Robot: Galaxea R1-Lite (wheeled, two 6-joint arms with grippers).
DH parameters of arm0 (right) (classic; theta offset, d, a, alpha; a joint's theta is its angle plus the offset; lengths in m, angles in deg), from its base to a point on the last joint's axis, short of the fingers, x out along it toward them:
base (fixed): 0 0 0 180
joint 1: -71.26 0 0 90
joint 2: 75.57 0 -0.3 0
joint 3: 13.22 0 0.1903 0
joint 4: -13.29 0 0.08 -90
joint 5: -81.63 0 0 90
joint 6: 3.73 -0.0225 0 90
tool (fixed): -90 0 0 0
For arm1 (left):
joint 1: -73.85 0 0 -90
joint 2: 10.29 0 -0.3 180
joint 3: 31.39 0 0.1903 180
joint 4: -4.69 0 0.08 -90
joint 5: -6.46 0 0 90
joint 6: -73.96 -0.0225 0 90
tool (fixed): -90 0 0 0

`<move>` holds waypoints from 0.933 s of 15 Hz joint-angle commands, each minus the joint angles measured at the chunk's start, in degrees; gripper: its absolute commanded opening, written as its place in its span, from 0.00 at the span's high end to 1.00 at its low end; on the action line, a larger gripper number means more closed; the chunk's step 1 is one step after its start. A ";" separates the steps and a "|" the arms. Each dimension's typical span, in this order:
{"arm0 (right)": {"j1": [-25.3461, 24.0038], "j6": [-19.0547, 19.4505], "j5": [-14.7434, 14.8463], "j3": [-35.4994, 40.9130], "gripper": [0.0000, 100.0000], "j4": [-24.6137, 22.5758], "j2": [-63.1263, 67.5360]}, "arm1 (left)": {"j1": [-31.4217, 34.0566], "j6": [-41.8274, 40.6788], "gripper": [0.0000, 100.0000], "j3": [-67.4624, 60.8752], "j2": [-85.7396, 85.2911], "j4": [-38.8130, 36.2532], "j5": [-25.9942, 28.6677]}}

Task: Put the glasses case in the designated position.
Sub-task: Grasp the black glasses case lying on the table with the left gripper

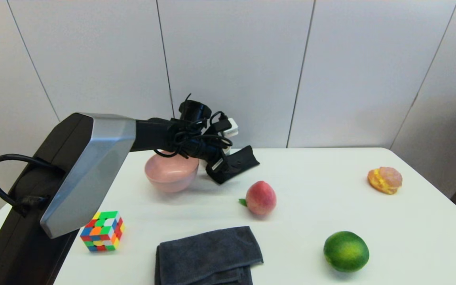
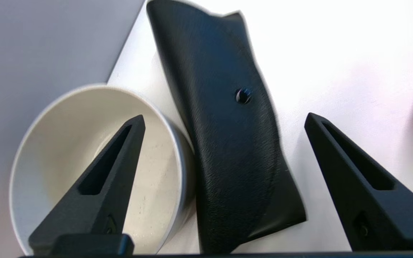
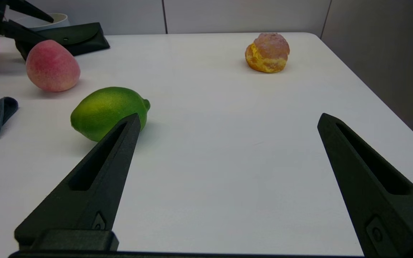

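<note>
I am hovering my left claw [image 2: 224, 120], fingers spread wide, over the glasses case [image 2: 228, 143], which is lying on the white table [image 1: 331, 206] just beside a white bowl [image 2: 66, 143] (approach step, I judge). Next I am needing to descend and pinch it. My right claw [image 3: 228, 118] is idling, likewise spread, near the lime [image 3: 108, 111]; pale wall panels are standing behind.

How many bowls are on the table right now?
2. A pink round bowl stands at the table's far left beneath the left arm. A white round bowl sits behind it, beside the black soft glasses case. More may be hidden behind the arm.
</note>
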 commanded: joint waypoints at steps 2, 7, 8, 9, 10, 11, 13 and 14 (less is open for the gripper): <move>0.00 0.11 -0.03 0.00 0.00 -0.02 0.06 | -0.39 -0.28 0.00 -0.04 -1.89 -0.05 1.73; 0.00 -0.06 -0.03 0.00 0.00 -0.02 0.06 | -1.10 -0.45 0.00 -0.31 -2.32 -0.75 3.40; 0.00 0.11 -0.03 0.00 0.00 -0.02 0.06 | -1.19 -0.54 0.00 -0.39 -2.24 -0.75 3.58; 0.00 0.11 -0.03 0.00 0.00 -0.02 0.06 | -1.36 -0.54 0.00 -0.39 -2.24 -0.58 3.58; -0.09 -0.06 -0.03 0.00 0.00 -0.02 0.06 | -1.63 -0.54 0.00 -0.66 -2.15 -0.40 3.58; 0.00 0.11 -0.03 0.00 0.00 -0.02 0.06 | -1.71 -0.54 0.00 -0.83 -2.06 -0.31 3.67; 0.00 0.11 -0.03 0.00 0.00 -0.02 0.06 | -2.06 -0.54 0.00 -1.01 -1.71 -0.23 3.75; 0.00 0.11 -0.03 0.00 0.00 -0.02 0.06 | -2.15 -0.63 0.00 -1.19 -1.45 -0.05 3.75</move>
